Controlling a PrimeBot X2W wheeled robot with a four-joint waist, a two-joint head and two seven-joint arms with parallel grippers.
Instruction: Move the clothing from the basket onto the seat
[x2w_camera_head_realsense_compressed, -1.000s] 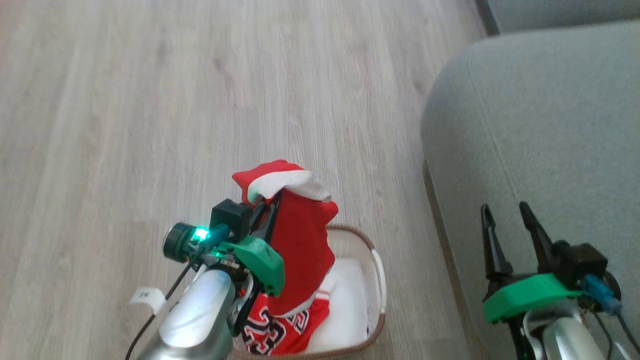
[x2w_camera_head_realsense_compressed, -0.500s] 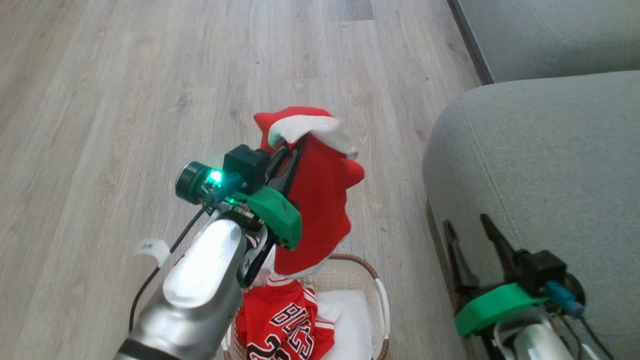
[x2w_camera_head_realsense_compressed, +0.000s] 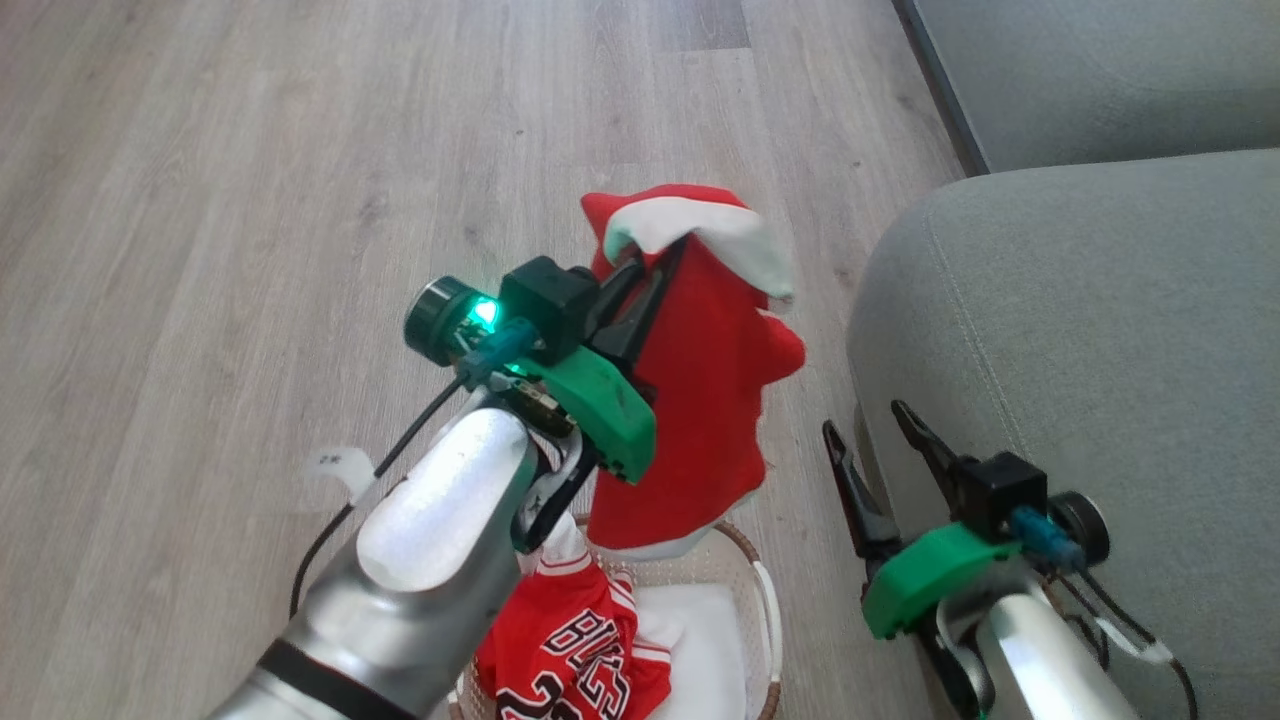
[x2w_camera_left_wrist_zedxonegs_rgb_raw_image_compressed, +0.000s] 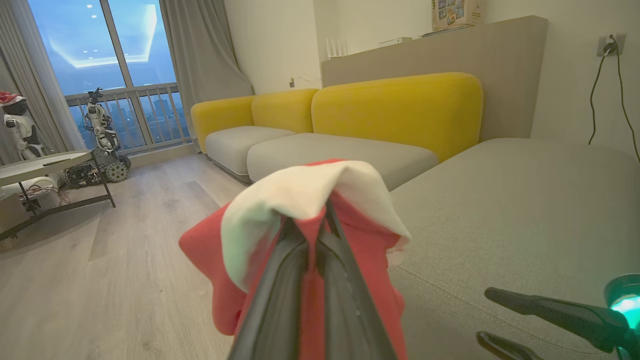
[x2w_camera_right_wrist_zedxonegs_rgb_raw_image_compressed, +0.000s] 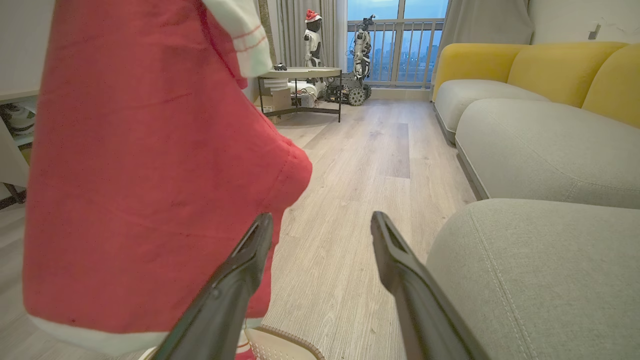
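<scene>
Roughly mid-task, by the look of it: one garment lifted out, none yet on the cushion. Nearest, at six o'clock in the head view, small cream perforated plastic basket with a brown woven-look rim, standing on the pale wood-plank floor; holds a crumpled red jersey with black-and-white lettering on its nine o'clock side and a flat white pad bared toward three. Just above, hanging over the basket: plain red shorts with white trim, pinched at a white-trimmed edge by the left gripper, long dark fingers pressed together on the cloth. At four o'clock, low beside the cushion edge: right gripper, fingers spread, holding nothing. Farther out, from two to four o'clock: large grey-green upholstered seat cushion with a stitched seam, bare of clothing as far as visible. Left to do, judging so: carry the shorts toward three o'clock, release on the cushion, then fetch the jersey.
</scene>
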